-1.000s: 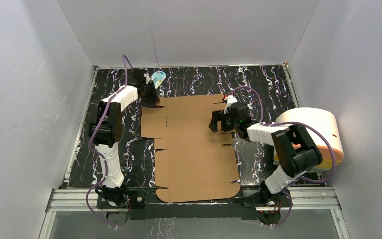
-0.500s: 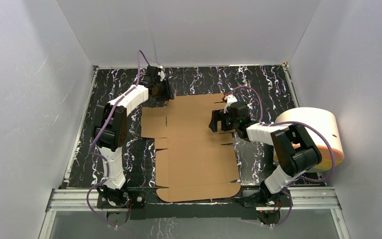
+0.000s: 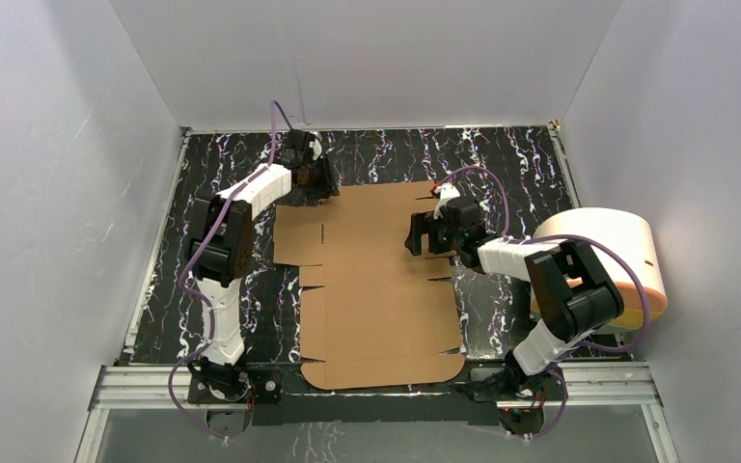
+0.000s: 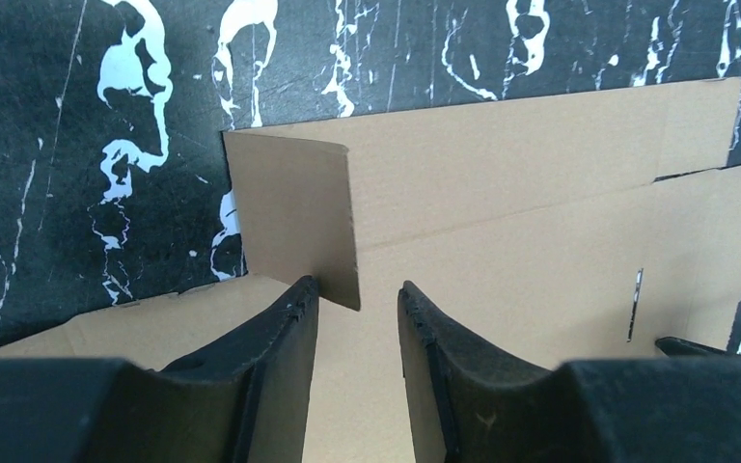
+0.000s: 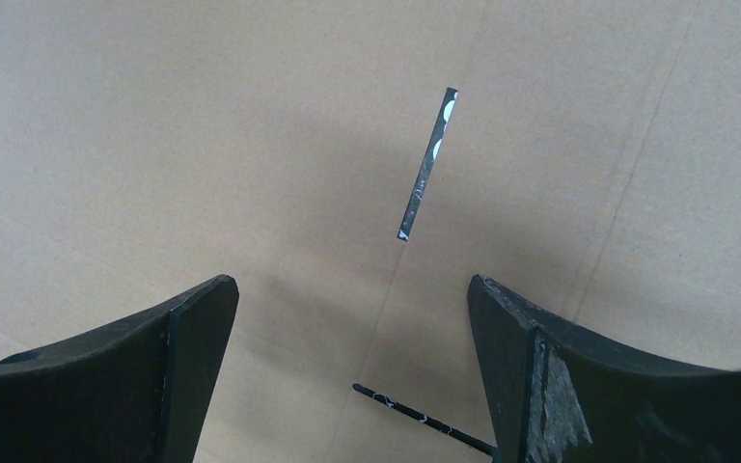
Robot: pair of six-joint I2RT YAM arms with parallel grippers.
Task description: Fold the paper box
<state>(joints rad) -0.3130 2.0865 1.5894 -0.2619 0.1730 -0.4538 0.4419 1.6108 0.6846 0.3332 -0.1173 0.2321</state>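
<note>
The paper box (image 3: 376,289) lies flat as a brown die-cut sheet in the middle of the table. At its far left corner my left gripper (image 3: 320,185) hovers low. In the left wrist view a small corner flap (image 4: 289,217) stands upright off the sheet (image 4: 540,193). Its lower edge reaches just ahead of my left gripper (image 4: 357,286), close to the left fingertip. The jaws are a little apart and open, with a clear gap. My right gripper (image 3: 415,236) hangs over the sheet's right side, wide open (image 5: 352,285) above bare cardboard (image 5: 203,145) and a narrow slit (image 5: 426,164).
A big cream cylinder with an orange base (image 3: 603,260) stands at the right edge, beside the right arm. White walls close in the black marbled table (image 3: 502,159) on three sides.
My left arm has swung a little to the right at the sheet's far left corner, and its jaws have opened a little. The right arm has not moved.
</note>
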